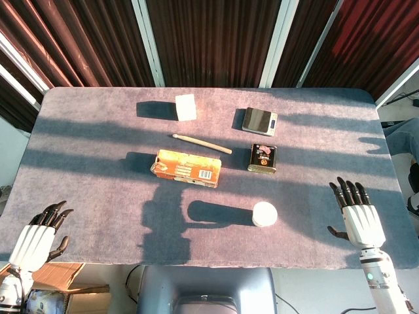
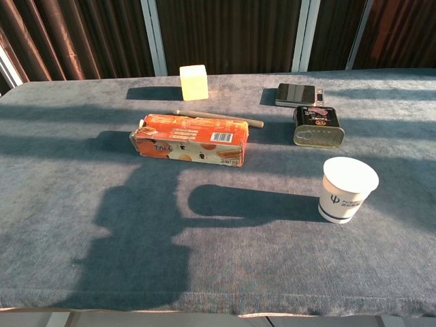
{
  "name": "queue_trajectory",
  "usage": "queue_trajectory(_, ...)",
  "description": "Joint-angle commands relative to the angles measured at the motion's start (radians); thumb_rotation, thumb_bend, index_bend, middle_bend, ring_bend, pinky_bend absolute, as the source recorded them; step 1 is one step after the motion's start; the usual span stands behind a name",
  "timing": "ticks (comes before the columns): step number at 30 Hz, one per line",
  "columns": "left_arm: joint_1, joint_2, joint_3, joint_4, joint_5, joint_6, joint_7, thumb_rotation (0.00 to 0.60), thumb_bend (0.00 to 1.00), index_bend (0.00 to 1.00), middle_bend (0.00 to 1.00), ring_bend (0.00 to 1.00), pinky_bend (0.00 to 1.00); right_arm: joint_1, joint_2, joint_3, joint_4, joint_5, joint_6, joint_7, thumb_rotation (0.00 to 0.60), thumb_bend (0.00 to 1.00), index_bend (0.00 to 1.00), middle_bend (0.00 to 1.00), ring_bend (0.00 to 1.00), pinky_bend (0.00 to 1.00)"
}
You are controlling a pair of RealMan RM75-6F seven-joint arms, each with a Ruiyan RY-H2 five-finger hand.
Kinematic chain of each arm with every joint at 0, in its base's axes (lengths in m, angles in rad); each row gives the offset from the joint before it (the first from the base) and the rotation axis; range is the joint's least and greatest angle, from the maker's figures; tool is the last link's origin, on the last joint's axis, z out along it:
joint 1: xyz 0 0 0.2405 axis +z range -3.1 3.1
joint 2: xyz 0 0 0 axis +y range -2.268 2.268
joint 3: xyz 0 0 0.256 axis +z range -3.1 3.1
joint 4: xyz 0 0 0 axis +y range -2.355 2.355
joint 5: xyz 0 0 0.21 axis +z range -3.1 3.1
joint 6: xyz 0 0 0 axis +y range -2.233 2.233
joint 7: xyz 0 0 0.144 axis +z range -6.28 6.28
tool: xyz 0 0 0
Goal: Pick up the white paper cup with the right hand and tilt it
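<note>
The white paper cup (image 1: 264, 214) (image 2: 345, 189) stands upright near the table's front edge, right of the middle, with a blue mark and band on its side. My right hand (image 1: 357, 216) hovers open at the front right of the table, fingers spread, well to the right of the cup and apart from it. My left hand (image 1: 39, 235) hovers open at the front left corner, holding nothing. Neither hand shows in the chest view.
An orange carton (image 1: 186, 168) lies on its side mid-table, a thin wooden stick (image 1: 201, 144) behind it. A dark tin (image 1: 262, 158) and a small scale (image 1: 260, 121) sit behind the cup. A pale cube (image 1: 186, 106) stands at the back. The grey table (image 1: 98, 196) reaches under my hands.
</note>
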Motion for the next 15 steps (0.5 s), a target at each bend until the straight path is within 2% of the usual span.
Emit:
queue_trajectory(1,-0.001,0.0,-0.001,0.0,-0.003,-0.003,0.001,0.6,0.4,0.21,0.07,0.1,0.29,0.002,-0.008,0.0,0.019,-0.019,0.008,0.026,0.6,0.21,0.02,0.0,0.0,0.1)
queue_trajectory(7,0.001,0.001,-0.002,-0.004,-0.008,-0.001,0.003,0.6,0.41,0.21,0.07,0.1,0.29,0.036,0.005,-0.023,0.044,-0.075,-0.046,0.177,0.6,0.21,0.02,0.0,0.0,0.11)
queue_trajectory(11,0.001,0.003,0.0,-0.005,-0.004,0.001,-0.003,0.6,0.4,0.21,0.07,0.1,0.29,0.078,-0.014,-0.042,0.102,-0.136,-0.086,0.341,0.6,0.21,0.04,0.0,0.0,0.16)
queue_trajectory(15,0.003,0.006,0.001,-0.005,0.001,0.006,-0.009,0.6,0.4,0.21,0.07,0.1,0.29,0.129,-0.043,-0.052,0.152,-0.173,-0.139,0.465,0.6,0.21,0.06,0.04,0.05,0.2)
